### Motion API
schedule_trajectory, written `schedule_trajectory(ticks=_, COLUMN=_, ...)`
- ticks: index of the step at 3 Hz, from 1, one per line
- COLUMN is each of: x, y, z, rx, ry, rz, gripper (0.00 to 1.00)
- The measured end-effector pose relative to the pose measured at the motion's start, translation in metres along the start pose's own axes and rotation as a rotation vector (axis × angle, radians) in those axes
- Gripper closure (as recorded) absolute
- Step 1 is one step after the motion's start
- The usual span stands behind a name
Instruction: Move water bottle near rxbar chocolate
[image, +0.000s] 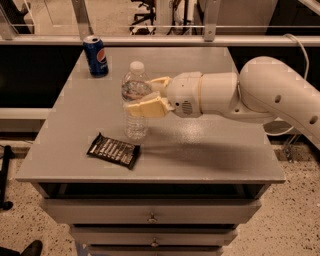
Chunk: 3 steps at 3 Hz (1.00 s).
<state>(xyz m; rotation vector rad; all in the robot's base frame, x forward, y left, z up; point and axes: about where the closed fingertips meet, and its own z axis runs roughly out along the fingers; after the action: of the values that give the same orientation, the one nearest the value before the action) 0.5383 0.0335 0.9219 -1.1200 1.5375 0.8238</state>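
Observation:
The water bottle (135, 87) is clear and ribbed with a white cap. It stands upright on the grey table (210, 150), left of the middle. My gripper (150, 96) reaches in from the right and is shut on the bottle at mid-height, one finger in front of it and one behind. The rxbar chocolate (114, 150), a flat dark wrapper with pale stripes, lies just in front and to the left of the bottle's base, a short gap away.
A blue soda can (96, 55) stands at the table's back left corner. My thick white arm (260, 95) spans the right half of the table. Drawers sit below the front edge. A railing runs behind the table.

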Motion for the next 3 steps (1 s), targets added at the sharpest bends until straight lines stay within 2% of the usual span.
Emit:
schedule_trajectory(ticks=1, x=0.002, y=0.013, z=0.007, rx=-0.049, ry=0.01, rz=0.014, gripper=0.84)
schedule_trajectory(ticks=2, x=0.004, y=0.027, z=0.013, rx=-0.095, ry=0.019, rz=0.026, gripper=0.61)
schedule_trajectory(ticks=3, x=0.007, y=0.036, z=0.015, rx=-0.126, ry=0.029, rz=0.036, gripper=0.3)
